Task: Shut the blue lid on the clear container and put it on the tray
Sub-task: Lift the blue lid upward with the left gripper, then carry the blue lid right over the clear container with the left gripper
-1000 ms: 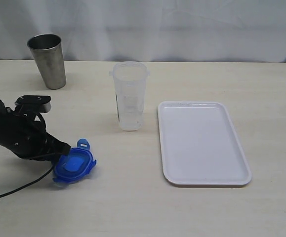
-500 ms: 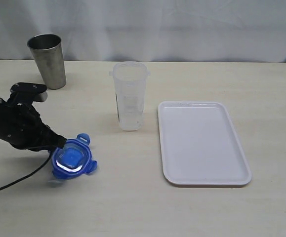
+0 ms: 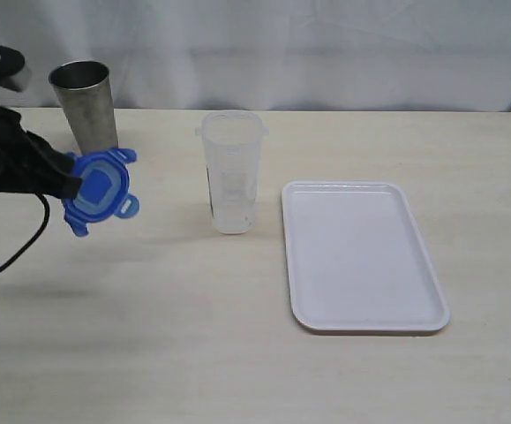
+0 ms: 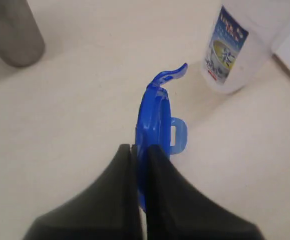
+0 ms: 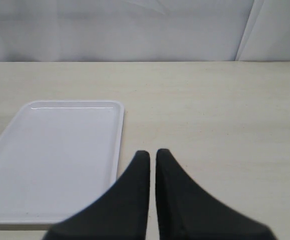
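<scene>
Blue lid [image 4: 153,119] edge-on inside left claw [image 4: 140,148]

One clear container [image 3: 232,172] stands on the one table [image 3: 237,362]. In the exterior view there is one blue lid [image 3: 101,188] to the container's left, raised off the table. One steel cup [image 3: 86,108] stands left of the container and farther back. One white tray [image 3: 361,256] lies just right of the container. There are two grippers: the left gripper [image 4: 139,152] on the lid's side of the container and the right gripper [image 5: 152,155] on the tray's side. One black cable [image 3: 17,252] hangs far left of the container.
</scene>
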{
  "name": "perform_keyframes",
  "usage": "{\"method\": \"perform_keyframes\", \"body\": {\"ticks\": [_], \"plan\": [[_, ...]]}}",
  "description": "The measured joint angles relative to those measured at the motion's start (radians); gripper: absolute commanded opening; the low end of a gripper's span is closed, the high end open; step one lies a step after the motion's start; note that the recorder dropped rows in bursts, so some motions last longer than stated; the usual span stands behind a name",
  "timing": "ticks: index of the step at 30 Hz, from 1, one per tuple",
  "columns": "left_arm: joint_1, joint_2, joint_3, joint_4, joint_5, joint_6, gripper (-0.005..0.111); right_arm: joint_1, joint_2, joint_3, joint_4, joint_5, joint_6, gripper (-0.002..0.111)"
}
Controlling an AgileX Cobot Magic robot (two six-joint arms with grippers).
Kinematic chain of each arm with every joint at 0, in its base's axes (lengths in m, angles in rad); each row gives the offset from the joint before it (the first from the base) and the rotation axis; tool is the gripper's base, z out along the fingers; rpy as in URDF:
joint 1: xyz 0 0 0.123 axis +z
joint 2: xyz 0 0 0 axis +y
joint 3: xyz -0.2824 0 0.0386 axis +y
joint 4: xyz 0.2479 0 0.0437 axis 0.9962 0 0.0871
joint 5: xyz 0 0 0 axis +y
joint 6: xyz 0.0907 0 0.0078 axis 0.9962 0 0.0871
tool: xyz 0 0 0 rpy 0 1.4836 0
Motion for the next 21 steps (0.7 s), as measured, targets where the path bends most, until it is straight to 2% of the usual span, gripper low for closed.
{"method": "perform_keyframes", "body": {"ticks": [4, 10, 15, 21], "plan": [[0.0, -0.069, 0.0, 0.019, -0.059, 0.018, 0.0, 0.0, 0.0, 0.0, 0.0, 0.0, 0.0, 0.004], [-0.056, -0.099, -0.014, 0.024, -0.153, 0.093, 0.0, 0.0, 0.0, 0.0, 0.0, 0.0, 0.0, 0.004], [-0.103, -0.099, -0.083, 0.049, -0.229, 0.116, 0.0, 0.0, 0.0, 0.0, 0.0, 0.0, 0.0, 0.004], [-0.107, -0.102, -0.162, 0.092, -0.382, 0.127, 0.0, 0.0, 0.0, 0.0, 0.0, 0.0, 0.0, 0.004]]}}
